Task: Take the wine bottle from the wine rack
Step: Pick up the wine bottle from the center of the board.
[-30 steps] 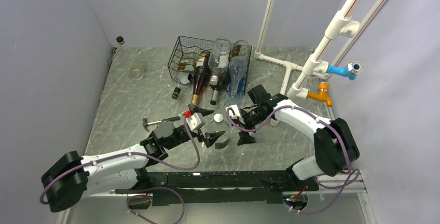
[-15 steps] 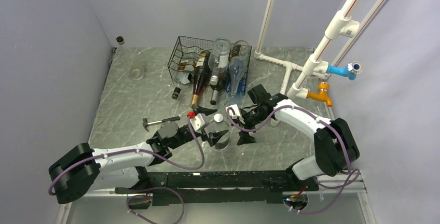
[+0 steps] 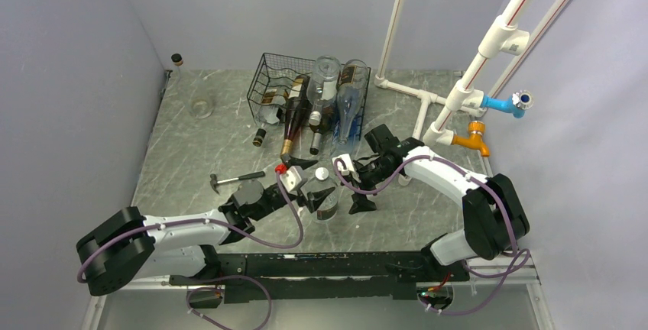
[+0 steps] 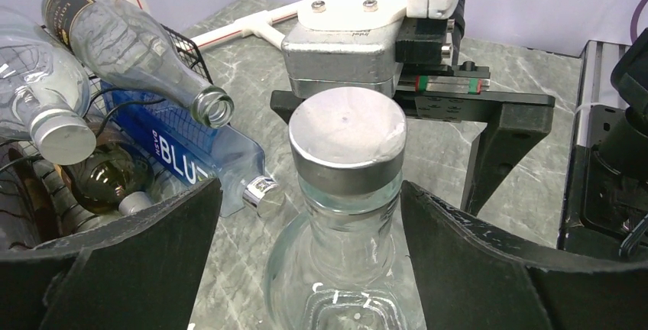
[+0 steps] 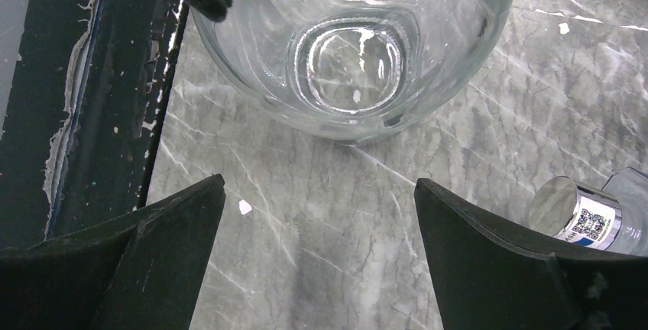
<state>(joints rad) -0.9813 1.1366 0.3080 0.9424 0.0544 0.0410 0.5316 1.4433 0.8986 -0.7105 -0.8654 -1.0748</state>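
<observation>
The table (image 3: 191,154) is grey marble with pale veins. The wine rack (image 3: 269,78) is black wire. The clear glass bottle (image 4: 336,269) has a silver cap (image 4: 348,127), and a blue bottle (image 4: 221,143) bears white lettering. The pipes (image 3: 489,47) are white with a thin red line, one tap (image 3: 506,105) blue, another (image 3: 470,137) orange. Purple cables (image 3: 290,219) run along the white-and-black arms (image 3: 451,177).

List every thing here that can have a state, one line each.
Round clear bottle: upright on table, capped.
Left hand: open, either side of that bottle.
Right hand: open, empty.
Wine rack: holding several lying bottles.
Blue bottle: lying, capped.
Clear long-necked bottle: tilted on rack, uncapped.
</observation>
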